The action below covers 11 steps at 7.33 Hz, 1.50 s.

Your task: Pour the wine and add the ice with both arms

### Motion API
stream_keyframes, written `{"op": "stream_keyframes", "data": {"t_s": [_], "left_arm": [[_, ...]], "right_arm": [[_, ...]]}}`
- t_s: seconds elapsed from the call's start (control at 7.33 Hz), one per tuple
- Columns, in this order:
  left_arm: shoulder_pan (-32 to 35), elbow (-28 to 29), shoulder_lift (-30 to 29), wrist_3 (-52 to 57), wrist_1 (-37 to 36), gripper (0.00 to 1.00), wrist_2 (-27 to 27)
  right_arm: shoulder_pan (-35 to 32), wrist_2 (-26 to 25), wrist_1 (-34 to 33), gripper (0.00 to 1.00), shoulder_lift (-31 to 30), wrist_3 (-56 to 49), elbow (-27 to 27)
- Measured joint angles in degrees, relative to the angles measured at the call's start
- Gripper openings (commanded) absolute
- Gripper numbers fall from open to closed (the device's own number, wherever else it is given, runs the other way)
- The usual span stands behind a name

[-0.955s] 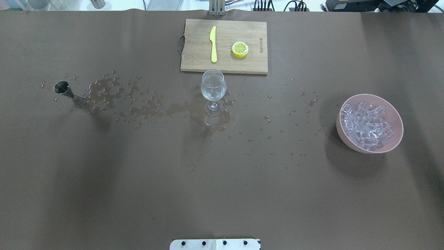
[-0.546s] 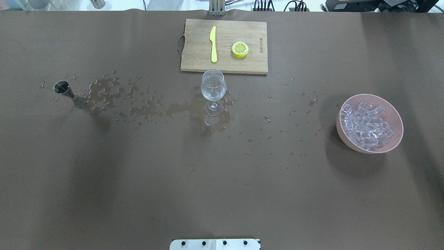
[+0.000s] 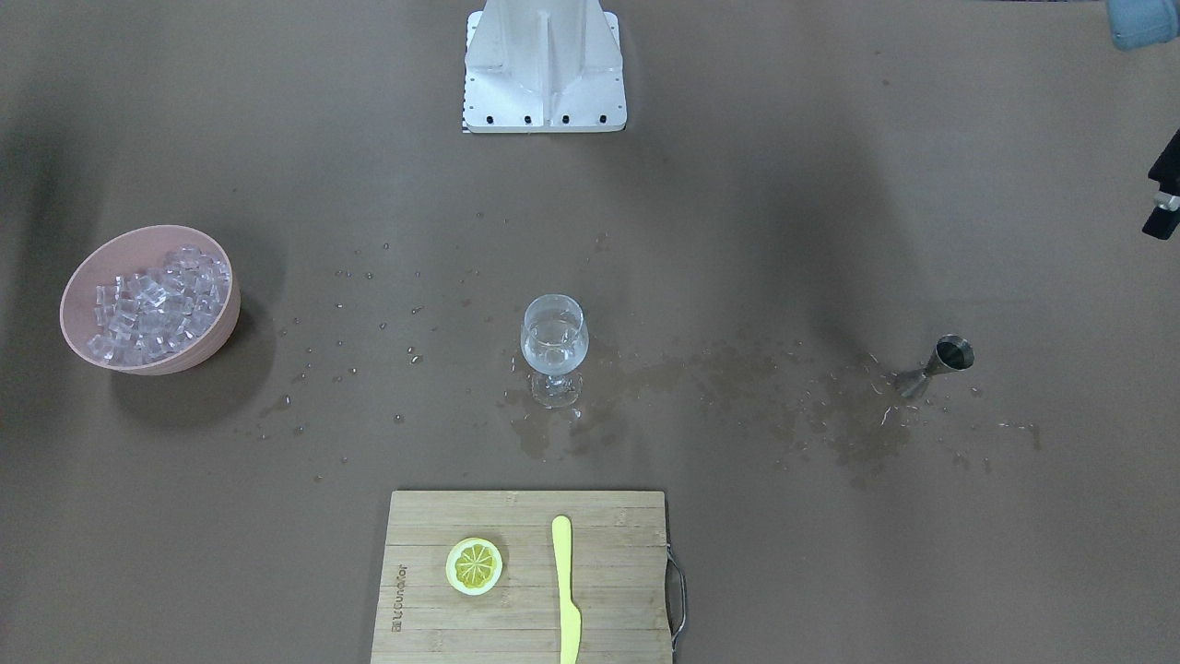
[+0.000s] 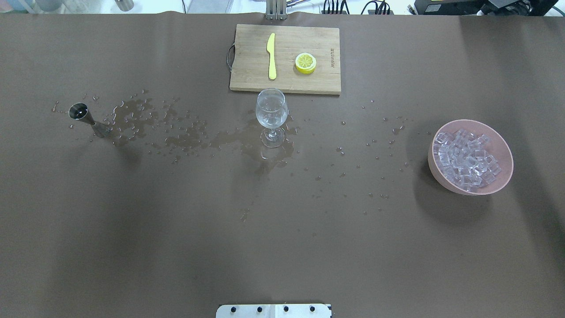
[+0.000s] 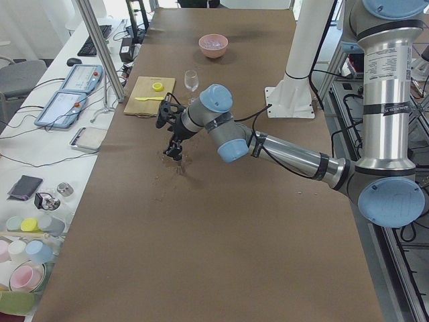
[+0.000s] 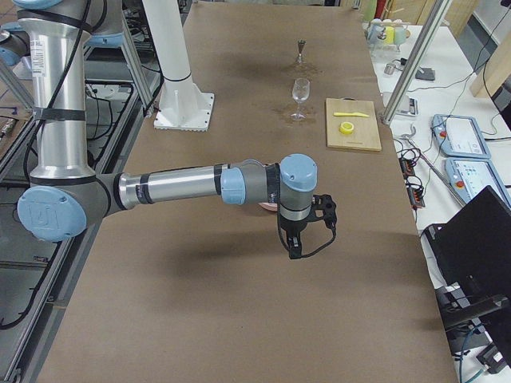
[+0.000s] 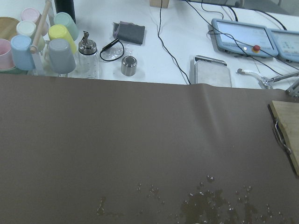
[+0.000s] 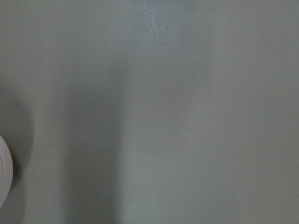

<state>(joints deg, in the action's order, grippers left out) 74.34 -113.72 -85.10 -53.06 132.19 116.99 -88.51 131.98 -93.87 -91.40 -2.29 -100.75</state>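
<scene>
A wine glass (image 4: 271, 108) stands mid-table with a little clear wine (image 3: 554, 352) in it. A steel jigger (image 4: 81, 112) stands at the far left among the spilled drops. The ice (image 4: 465, 159) is heaped in a pink bowl (image 4: 501, 143) at the right. My left gripper (image 5: 175, 154) hangs close to the jigger in the exterior left view. A black part of it shows at the front view's edge (image 3: 1163, 189), and the gripper is open. My right gripper (image 6: 294, 252) points down beside the bowl, and it is open too.
A wooden cutting board (image 4: 251, 70) behind the glass holds a yellow knife (image 4: 271, 55) and a lemon slice (image 4: 305, 62). A wet spill (image 4: 185, 139) runs from the jigger to the glass, with drops towards the bowl. The white pedestal (image 3: 544, 65) stands at the robot's edge.
Nothing on the table has moved. Only the soft shadows at the table's left have shifted slightly.
</scene>
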Motion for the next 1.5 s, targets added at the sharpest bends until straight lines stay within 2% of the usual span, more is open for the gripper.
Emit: {"op": "stream_keyframes", "data": {"t_s": [0.55, 0.82, 1.09, 1.5], "left_arm": [[-20.5, -3.9, 3.3, -10.2, -3.1, 0.98, -37.9], [-28.1, -3.9, 2.3, -15.6, -9.8, 0.98, -52.4], [-35.4, -1.4, -3.0, -25.9, -19.9, 0.98, -64.7], [-39.4, 8.1, -9.6, -35.2, -24.4, 0.98, -74.9]], "right_arm": [[0.0, 0.0, 0.0, 1.00, 0.0, 0.0, 0.2], [0.0, 0.0, 0.0, 1.00, 0.0, 0.0, 0.2], [0.0, 0.0, 0.0, 1.00, 0.0, 0.0, 0.2], [0.0, -0.1, 0.0, 1.00, 0.0, 0.0, 0.2]]}}
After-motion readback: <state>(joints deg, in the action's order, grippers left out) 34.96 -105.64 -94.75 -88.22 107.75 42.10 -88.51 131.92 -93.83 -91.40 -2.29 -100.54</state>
